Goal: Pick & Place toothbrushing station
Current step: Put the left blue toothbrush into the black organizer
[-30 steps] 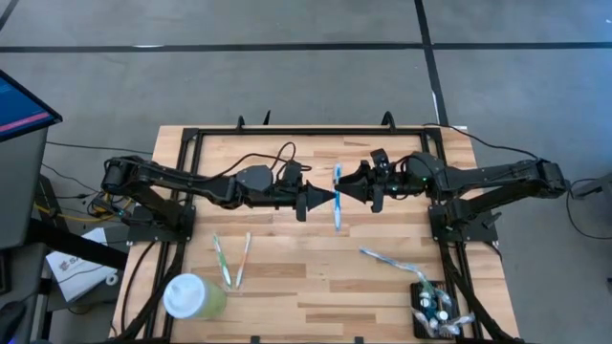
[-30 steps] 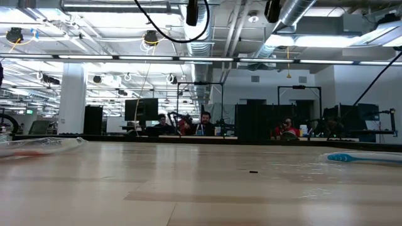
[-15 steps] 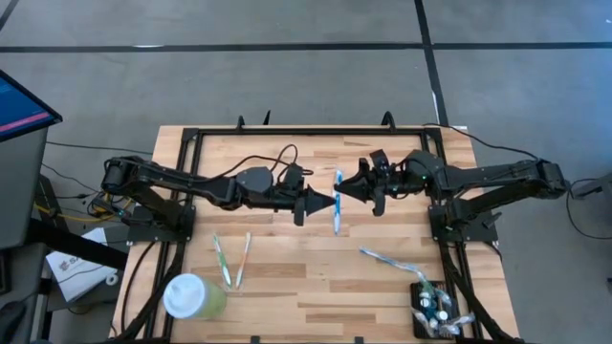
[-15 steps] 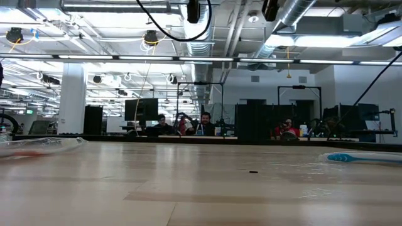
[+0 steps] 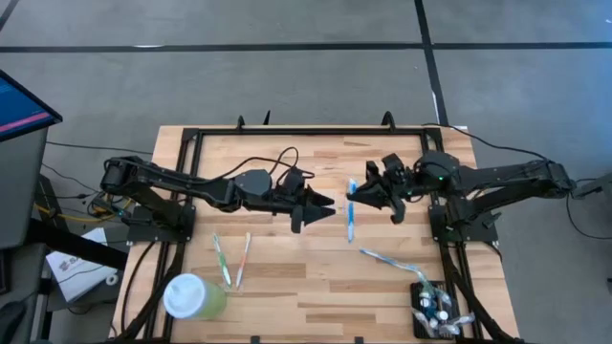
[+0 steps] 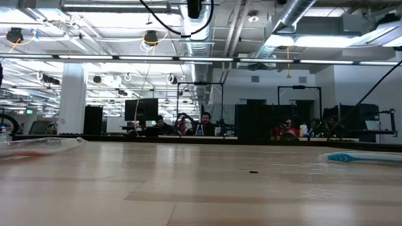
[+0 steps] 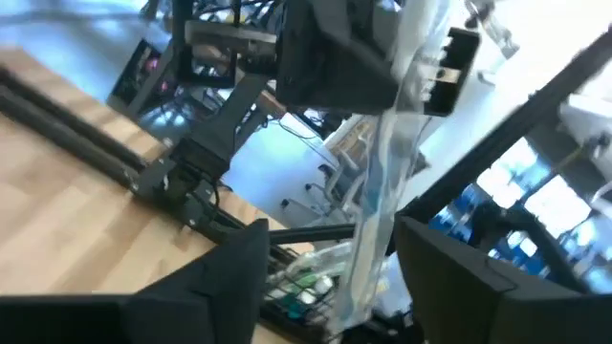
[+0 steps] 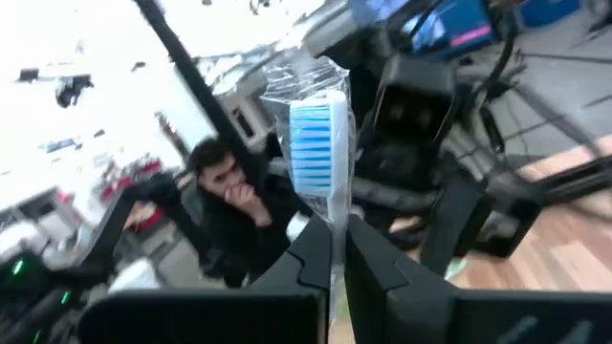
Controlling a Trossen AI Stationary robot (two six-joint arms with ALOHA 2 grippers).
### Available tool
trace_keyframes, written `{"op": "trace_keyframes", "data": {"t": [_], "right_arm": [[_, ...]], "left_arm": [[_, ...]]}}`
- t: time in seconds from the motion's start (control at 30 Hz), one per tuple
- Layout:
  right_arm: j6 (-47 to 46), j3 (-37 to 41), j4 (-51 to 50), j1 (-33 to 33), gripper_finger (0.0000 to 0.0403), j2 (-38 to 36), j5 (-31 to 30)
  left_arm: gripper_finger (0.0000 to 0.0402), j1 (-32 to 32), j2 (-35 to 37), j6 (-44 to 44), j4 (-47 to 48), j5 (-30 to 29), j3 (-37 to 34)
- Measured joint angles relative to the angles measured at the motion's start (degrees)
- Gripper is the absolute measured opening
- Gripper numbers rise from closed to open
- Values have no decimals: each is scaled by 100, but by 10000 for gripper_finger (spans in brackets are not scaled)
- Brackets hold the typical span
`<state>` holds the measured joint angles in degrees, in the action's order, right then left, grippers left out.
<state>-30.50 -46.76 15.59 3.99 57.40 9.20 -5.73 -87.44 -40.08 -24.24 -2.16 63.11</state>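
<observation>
A blue toothbrush in a clear wrapper hangs in the air above the table's middle. My right gripper is shut on it and points level toward the table's left. My left gripper faces it from the left. It is open, and its fingertips stand a little short of the toothbrush, touching nothing. The left wrist view shows the wrapped toothbrush beyond that gripper's spread fingers. The toothbrushing station, a small black holder with items in it, stands at the table's near right corner. My right gripper pinches the wrapped toothbrush between its two fingers, on the handle just below the bristle head. The fingers come level from the table's right and lie across the toothbrush. The blue-bristled head sticks out past them. The toothbrush is lifted clear of the table.
A pale green cup with a white lid stands at the near left. Two toothbrushes lie beside it. Another wrapped toothbrush lies near the station. A black frame runs along the table's edges.
My right gripper has shut on the toothbrush, which my left gripper held at first. My left gripper has then opened and let go. My right gripper has drawn back toward the table's right edge, rolling a little, and has carried the toothbrush away from my left gripper.
</observation>
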Motion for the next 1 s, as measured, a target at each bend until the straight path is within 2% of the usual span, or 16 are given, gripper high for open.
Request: {"op": "trace_keyframes", "data": {"t": [0.13, 0.33, 0.6, 0.77, 1.0], "right_arm": [[165, 0, -709, 266, 3, -316, -2], [519, 0, -1817, 891, 2, -852, -324], [824, 7, -3256, 2282, 1, -1739, -1793], [860, 0, -3674, 3276, 1, -2425, -2493], [859, 0, -4635, 4690, 0, -2904, -3161]], "left_arm": [[240, -100, 0, 834, 1, 19, 0], [222, -205, 0, 1969, 19, 140, 0], [186, -204, 0, 2020, 25, -57, 0], [167, -204, 1, 1755, 25, -300, 0], [147, -305, 4, 1693, 25, -606, 0]]}}
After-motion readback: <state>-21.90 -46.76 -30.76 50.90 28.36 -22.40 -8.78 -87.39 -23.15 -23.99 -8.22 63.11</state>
